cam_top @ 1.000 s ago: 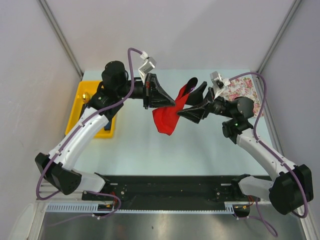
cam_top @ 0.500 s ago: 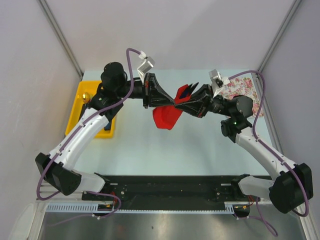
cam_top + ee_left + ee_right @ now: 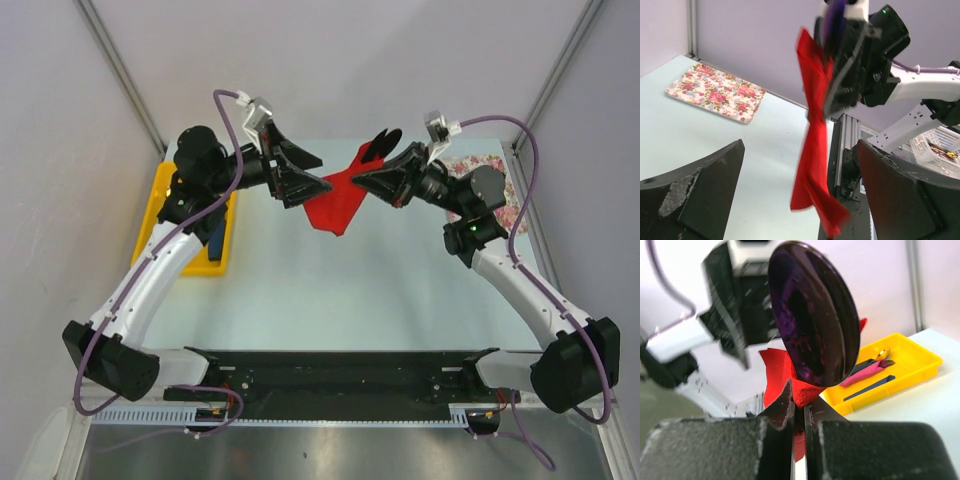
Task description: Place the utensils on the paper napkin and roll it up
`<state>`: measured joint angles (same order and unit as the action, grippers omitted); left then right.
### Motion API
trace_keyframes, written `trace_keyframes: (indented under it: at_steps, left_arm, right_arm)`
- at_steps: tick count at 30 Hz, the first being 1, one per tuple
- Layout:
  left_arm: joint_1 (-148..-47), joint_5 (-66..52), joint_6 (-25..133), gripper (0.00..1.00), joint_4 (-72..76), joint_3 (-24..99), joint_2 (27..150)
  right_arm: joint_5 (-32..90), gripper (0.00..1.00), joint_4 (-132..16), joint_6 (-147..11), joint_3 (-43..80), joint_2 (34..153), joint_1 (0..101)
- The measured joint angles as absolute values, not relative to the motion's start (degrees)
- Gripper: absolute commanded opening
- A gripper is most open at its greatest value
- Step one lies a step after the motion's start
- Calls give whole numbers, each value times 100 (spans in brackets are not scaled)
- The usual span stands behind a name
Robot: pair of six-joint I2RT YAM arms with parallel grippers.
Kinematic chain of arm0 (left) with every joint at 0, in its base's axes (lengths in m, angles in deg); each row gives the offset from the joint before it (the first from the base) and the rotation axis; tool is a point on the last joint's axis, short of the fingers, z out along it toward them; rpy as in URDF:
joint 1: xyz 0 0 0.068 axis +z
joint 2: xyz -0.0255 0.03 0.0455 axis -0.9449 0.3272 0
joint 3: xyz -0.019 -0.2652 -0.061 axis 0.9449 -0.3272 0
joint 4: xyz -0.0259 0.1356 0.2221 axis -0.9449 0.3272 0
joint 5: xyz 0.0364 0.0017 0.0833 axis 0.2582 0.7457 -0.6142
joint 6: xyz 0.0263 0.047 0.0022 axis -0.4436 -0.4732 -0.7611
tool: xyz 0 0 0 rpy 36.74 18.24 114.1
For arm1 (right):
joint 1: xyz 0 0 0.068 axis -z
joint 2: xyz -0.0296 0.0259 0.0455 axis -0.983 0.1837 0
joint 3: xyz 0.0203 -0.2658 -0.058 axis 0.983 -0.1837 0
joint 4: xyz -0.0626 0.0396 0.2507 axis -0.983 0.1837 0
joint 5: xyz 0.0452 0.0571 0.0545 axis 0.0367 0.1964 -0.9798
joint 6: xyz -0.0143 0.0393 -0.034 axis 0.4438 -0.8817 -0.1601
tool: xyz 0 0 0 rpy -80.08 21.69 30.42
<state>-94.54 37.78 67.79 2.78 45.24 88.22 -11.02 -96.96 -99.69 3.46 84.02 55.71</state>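
Currently: thin bright red paper napkin (image 3: 338,203) is hanging clear of the pale worktop (image 3: 300,290), pinched at its upper part together with a glossy dark purple spoon (image 3: 815,325) between the pressed-together jaws of the right gripper (image 3: 799,415). The left gripper (image 3: 800,150) is holding its jaws spread wide, the napkin dangling between them, apparently untouched.

Handling, as judged: paper is looking light, limp and tear-prone; spoon stiff, smooth and liable to slip. Best hold: the free lower corner, below the right jaws.

Beyond those jaws, a yellow tray (image 3: 930,362) is carrying a pink-handled piece (image 3: 864,375) and a dark-handled piece (image 3: 870,387).
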Motion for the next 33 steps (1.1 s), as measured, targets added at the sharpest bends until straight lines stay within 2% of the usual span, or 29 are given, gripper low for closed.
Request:
trace_keyframes:
  at_steps: [6, 11, 13, 17, 19, 20, 22, 23, 25, 33]
  left_arm:
    - [-9423, 3679, 6781, 100, -177, 3825, 8365]
    - [-9432, 3128, 6781, 99, -247, 3427, 8260]
    - [-9445, 2919, 6788, 92, -234, 3387, 8309]
    - [-9452, 2750, 7004, 70, -328, 3383, 8503]
    - [-9452, 2796, 7214, 63, -540, 3328, 8610]
    - [-9454, 2825, 7328, 64, -647, 3274, 8645]
    - [-9454, 2857, 7566, 73, -872, 3130, 8682]
    - [-9445, 2879, 7680, 88, -970, 3057, 8691]
    - [-9428, 2986, 7914, 97, -1217, 2942, 8726]
    - [-9497, 3303, 8547, 100, -2089, 2839, 8787]
  right_arm:
    - [-739, 0, -9685, -10747, 549, 8726, 6026]
    - [-565, 0, -9685, -11215, 549, 8844, 6113]
    - [-543, 0, -9738, -11322, 549, 8844, 6111]
    - [-471, 0, -9860, -11587, 551, 8857, 6098]
    - [-460, 0, -9956, -11698, 551, 8879, 6087]
    - [-458, 0, -10002, -11746, 551, 8890, 6087]
    - [-455, 0, -10070, -11842, 553, 8914, 6089]
    - [-458, 0, -10085, -11875, 553, 8927, 6089]
    - [-458, 0, -10101, -11919, 560, 8955, 6087]
    - [-396, 0, -10022, -11840, 756, 9119, 6050]
